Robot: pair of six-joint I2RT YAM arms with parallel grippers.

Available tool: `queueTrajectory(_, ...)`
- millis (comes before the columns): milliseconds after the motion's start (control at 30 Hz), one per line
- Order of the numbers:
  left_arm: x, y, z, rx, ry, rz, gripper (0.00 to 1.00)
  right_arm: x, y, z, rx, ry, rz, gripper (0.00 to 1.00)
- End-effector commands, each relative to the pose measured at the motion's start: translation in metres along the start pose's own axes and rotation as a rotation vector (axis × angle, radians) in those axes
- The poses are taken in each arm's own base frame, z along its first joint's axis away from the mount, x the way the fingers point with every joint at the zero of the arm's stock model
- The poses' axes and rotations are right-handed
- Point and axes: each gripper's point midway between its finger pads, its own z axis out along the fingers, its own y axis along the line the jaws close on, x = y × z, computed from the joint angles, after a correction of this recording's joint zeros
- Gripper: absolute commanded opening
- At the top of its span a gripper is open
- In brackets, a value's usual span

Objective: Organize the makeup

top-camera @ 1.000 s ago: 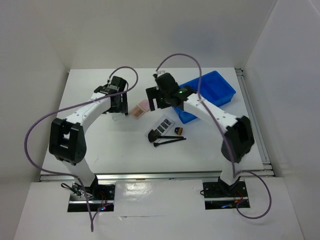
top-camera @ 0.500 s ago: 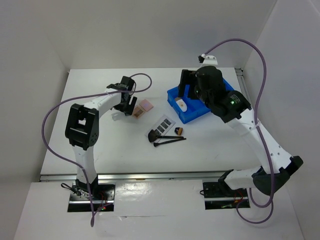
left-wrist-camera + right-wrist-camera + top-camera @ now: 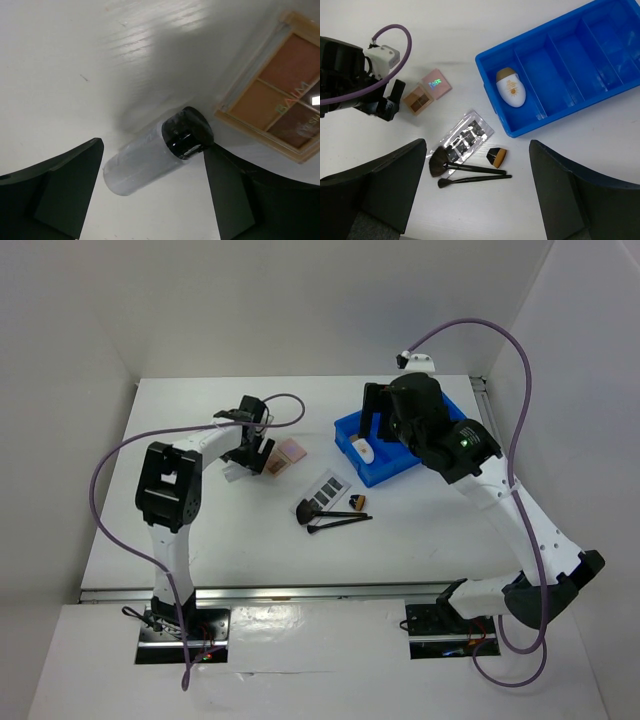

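My left pincer (image 3: 152, 150) hangs wide open, empty, straddling the clear vial (image 3: 140, 165) lying on the table (image 3: 60, 50) just beside the tan compact (image 3: 280, 95). Closing off-centre, I judge, could roll it away.

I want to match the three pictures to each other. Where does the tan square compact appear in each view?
Top external: the tan compact lies left of centre, just right of the left gripper.
Left wrist: in the upper right corner, partly cut off by the picture edge.
Right wrist: left of centre, beside the pink compact.
Shared landmark: the left gripper, close to the compact in every view.
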Motion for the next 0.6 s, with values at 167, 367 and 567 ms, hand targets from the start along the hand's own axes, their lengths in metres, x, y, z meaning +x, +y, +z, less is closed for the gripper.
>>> queueTrajectory(167,0.015,0.008,0.012,0.038,0.042,-0.079,0.73,-0.014,-0.003,-0.006,0.016,-0.033,0.026,0.91)
queueTrajectory(367,0.012,-0.005,0.006,0.113,0.048,-0.128,0.2,-0.013,0.0,-0.003,0.008,-0.03,0.026,0.91)
queueTrajectory(567,-0.034,-0.021,-0.065,0.309,-0.067,-0.184,0.0,-0.011,0.002,-0.001,-0.004,-0.025,0.026,0.91)
